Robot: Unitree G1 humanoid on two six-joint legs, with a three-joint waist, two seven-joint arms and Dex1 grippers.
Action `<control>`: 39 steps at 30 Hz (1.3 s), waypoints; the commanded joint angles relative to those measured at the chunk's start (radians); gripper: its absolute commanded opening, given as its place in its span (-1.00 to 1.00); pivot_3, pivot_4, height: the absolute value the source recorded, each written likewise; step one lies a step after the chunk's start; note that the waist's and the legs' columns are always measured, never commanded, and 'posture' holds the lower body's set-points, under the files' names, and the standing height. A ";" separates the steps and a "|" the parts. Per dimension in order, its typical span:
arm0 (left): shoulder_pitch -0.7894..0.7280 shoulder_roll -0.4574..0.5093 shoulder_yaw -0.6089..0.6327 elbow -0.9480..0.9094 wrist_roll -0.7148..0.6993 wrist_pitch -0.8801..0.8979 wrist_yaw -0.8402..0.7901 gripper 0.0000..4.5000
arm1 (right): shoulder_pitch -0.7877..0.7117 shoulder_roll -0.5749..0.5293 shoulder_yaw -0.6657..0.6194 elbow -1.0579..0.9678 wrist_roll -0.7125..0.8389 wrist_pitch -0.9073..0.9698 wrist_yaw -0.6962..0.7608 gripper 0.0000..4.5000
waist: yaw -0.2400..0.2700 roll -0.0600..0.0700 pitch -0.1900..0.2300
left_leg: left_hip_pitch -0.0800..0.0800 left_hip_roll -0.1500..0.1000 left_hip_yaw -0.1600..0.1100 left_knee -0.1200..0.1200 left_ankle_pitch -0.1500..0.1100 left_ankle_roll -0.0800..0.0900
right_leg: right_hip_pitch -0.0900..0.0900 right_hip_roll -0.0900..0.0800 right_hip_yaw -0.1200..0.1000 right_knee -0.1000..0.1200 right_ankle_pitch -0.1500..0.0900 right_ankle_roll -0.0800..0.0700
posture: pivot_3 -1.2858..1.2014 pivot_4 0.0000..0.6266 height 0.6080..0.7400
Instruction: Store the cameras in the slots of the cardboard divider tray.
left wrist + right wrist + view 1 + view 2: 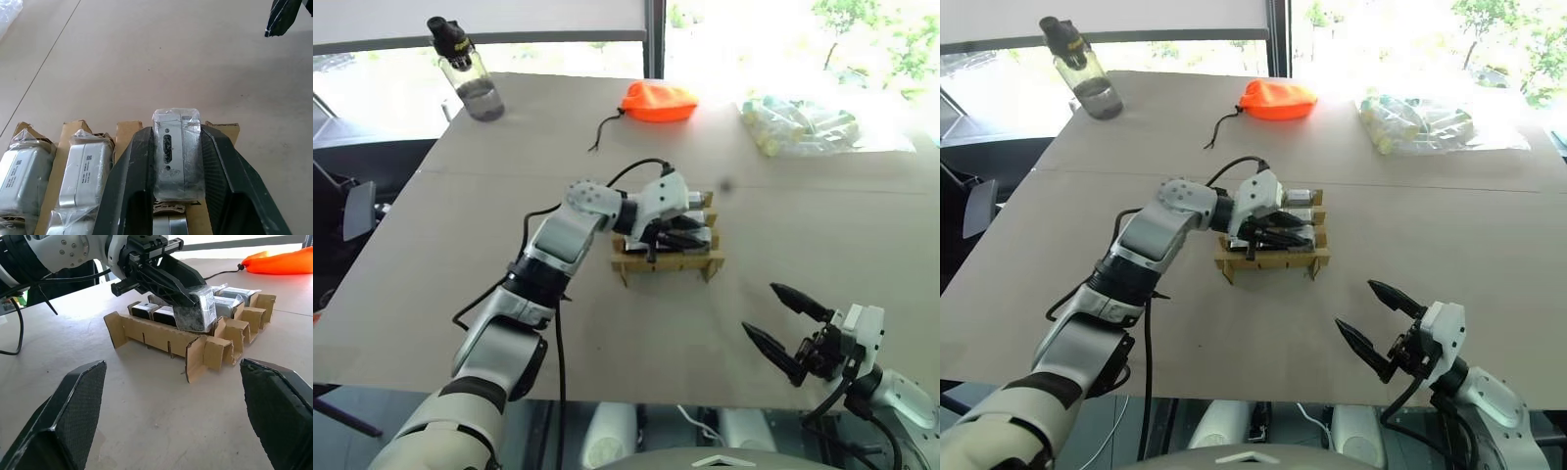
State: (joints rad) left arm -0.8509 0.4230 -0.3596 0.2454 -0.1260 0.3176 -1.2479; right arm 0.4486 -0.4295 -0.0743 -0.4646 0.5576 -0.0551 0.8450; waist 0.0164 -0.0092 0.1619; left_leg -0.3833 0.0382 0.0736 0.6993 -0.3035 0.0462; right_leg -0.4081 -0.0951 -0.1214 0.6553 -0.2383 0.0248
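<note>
Fingers of the right tool [783,323], black and tapering, stand spread wide and empty at the lower right of the head frame, well apart from the work. Beyond them, at frame centre, the left tool [188,291] is pinching 1 plastic-wrapped camera [199,308], a silver-grey block with rounded edges and a dark slot in its end face. In the right wrist view the block hangs tilted, its lower edge just above or touching the near row of the cardboard divider tray [161,335]; which, I cannot tell. The empty slot lies directly beneath it, so the coming move looks like a short push downward along the block's long axis, and the left arm is plainly the nearer one. The tray is tan corrugated board with notched upright dividers, light and likely to slide under a skewed push. At least 2 wrapped cameras [85,169] already sit in neighbouring slots. Farther off on the matte grey tabletop [822,235] lie an orange fabric pouch [658,101], a bag of yellowish-green items [803,125] and a water bottle [470,73].
</note>
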 commanded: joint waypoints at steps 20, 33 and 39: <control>-0.002 -0.057 0.094 -0.089 -0.081 0.068 0.045 0.97 | -0.021 -0.009 -0.027 -0.013 0.013 -0.005 0.001 0.93 | -0.001 0.000 0.000 | 0.000 0.000 0.000 0.000 0.000 0.000 | 0.000 0.000 0.000 0.000 0.000 0.000 | 0.03 -0.52 0.78; 0.437 0.173 0.426 -0.350 -0.218 0.122 0.200 0.97 | -0.092 -0.123 -0.149 0.191 0.043 -0.031 0.163 0.93 | -0.002 0.001 -0.001 | 0.002 0.001 0.001 0.000 0.000 0.000 | 0.000 0.000 0.002 0.001 0.000 0.000 | 0.03 -0.52 0.78; 0.788 0.236 0.528 -0.515 -0.231 0.069 0.223 0.97 | -0.183 -0.209 -0.201 0.388 0.045 -0.071 0.334 0.93 | -0.005 0.001 -0.001 | 0.001 0.000 0.000 0.000 -0.001 0.001 | 0.000 -0.003 0.003 0.000 0.000 0.000 | 0.03 -0.52 0.78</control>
State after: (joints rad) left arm -0.1102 0.6546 0.1461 -0.2090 -0.3606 0.4269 -1.0380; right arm 0.2798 -0.6160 -0.2334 -0.1128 0.5925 -0.0954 1.1279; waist 0.0114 -0.0080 0.1610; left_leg -0.3815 0.0387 0.0750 0.6987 -0.3044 0.0471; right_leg -0.4077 -0.0978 -0.1180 0.6547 -0.2383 0.0246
